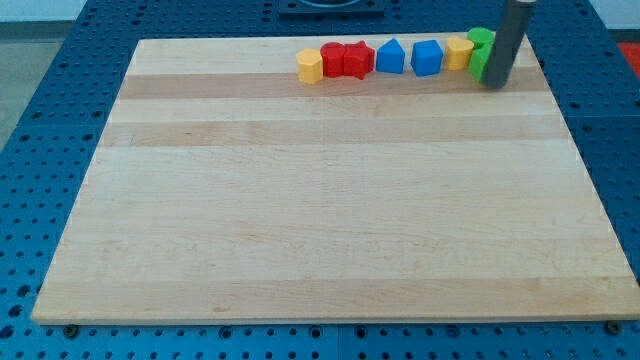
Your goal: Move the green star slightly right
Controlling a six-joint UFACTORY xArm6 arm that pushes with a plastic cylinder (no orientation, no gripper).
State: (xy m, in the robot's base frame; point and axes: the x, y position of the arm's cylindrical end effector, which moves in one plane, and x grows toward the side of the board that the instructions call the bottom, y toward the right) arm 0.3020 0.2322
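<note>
The tip (496,84) has no jaws to open or close and stands touching the green blocks (481,54) at their 3 o'clock, by the board's (300,200) 1 o'clock corner; which is the star is unclear, so pushing from there risks driving it left into the yellow block (459,52).

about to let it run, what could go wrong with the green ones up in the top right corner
1. My tip sits on the right side of the green blocks, so a push from here would likely send them left, not right.
2. They touch the yellow block at the end of the row, which could get shoved too.
3. They lie near the board's top right corner, so there is little room rightward.
</note>
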